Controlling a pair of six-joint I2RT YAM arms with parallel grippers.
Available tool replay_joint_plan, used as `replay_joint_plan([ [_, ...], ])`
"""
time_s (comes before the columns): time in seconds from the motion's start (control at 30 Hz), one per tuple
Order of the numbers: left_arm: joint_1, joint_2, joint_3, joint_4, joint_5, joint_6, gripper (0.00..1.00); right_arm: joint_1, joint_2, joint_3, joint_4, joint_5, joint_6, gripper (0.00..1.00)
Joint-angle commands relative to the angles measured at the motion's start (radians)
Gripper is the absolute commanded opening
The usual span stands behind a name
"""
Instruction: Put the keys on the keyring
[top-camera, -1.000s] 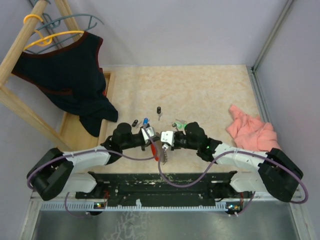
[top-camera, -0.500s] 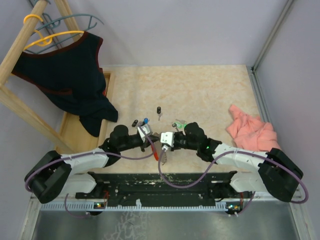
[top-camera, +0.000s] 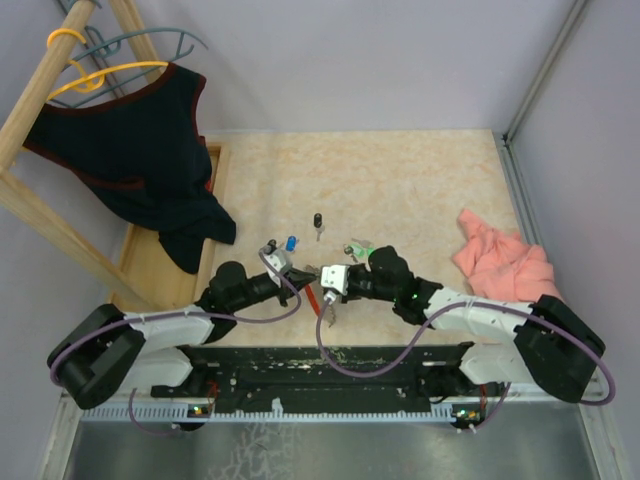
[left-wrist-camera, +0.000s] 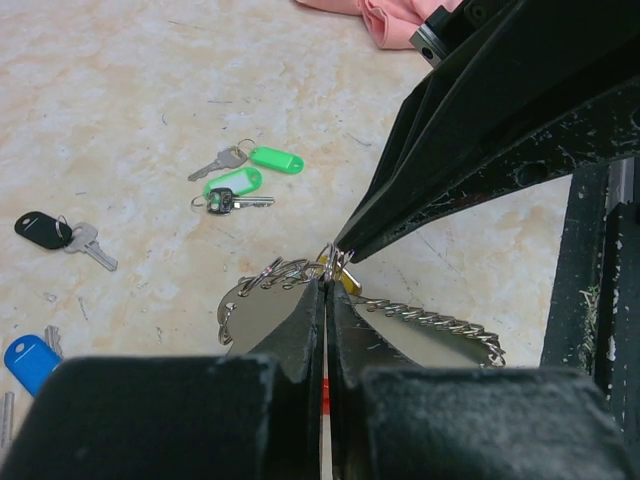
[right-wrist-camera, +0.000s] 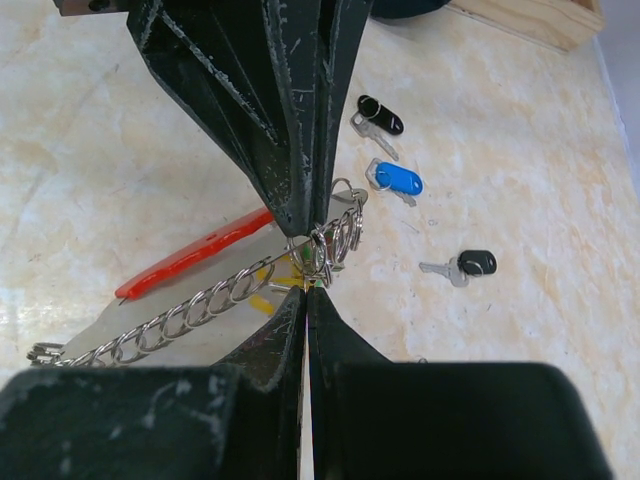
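My left gripper (left-wrist-camera: 326, 285) and right gripper (right-wrist-camera: 305, 292), both closed, pinch the red-and-grey looped keyring (right-wrist-camera: 190, 265) at one end. Its long axis runs back toward my base.

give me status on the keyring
Left fingers, right fingers shut on keyring, tip to tip. Green, black, blue keys loose on table. Nothing blocking.
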Motion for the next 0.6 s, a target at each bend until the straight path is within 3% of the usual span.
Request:
replay_joint_plan([
  [0.0,0.008,-0.013,-0.030,0.160,-0.023,-0.046,0.01,0.008,-0.033,-0.008,0.021,0.049,-0.012,0.00],
  [0.07,0.009,0.000,-0.040,0.168,-0.012,-0.052,0.01,0.008,-0.049,0.001,0.008,0.056,-0.032,0.00],
  [0.33,0.022,0.081,-0.090,0.296,0.016,-0.092,0.25,0.009,-0.085,0.060,-0.049,0.040,-0.085,0.00],
  [0.57,0.042,0.096,-0.075,0.292,0.087,-0.078,0.37,0.008,-0.083,0.105,-0.103,0.015,-0.130,0.00],
])
